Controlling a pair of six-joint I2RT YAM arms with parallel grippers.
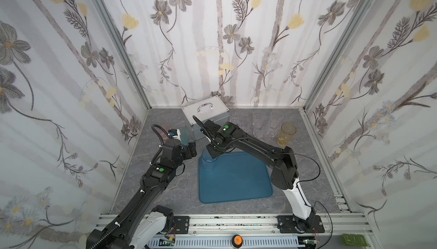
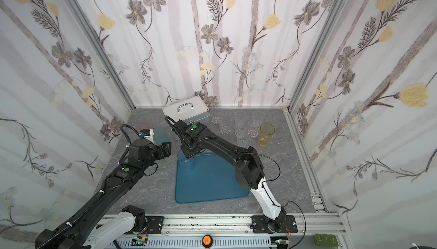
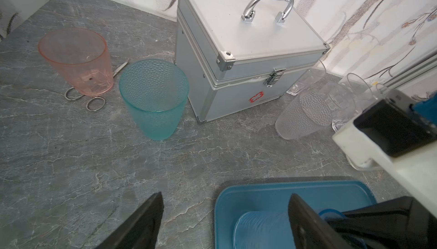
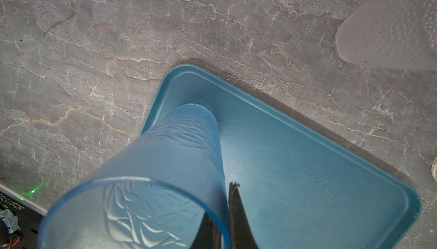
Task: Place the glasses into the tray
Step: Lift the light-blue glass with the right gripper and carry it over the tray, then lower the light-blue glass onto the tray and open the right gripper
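The teal-blue tray (image 1: pixel 236 184) (image 2: pixel 212 184) lies mid-table. A blue glass (image 1: pixel 208 162) (image 4: pixel 177 153) stands upright in its far left corner. My right gripper (image 1: pixel 211 152) (image 4: pixel 224 203) is shut on that glass's rim wall, one finger inside and one outside. My left gripper (image 1: pixel 191 149) (image 3: pixel 225 197) hangs open and empty just left of that corner. In the left wrist view a teal glass (image 3: pixel 153 99) and a pink glass (image 3: pixel 75 61) stand further back on the left. Several clear glasses (image 1: pixel 257 122) and a yellow glass (image 1: pixel 286 135) stand at the back right.
A silver case (image 1: pixel 205 113) (image 3: pixel 236 58) with a handle stands at the back between the two groups of glasses. Scissors (image 3: pixel 94 99) lie under and beside the pink glass. A dimpled clear glass (image 3: pixel 305 117) stands closest to the tray's far edge.
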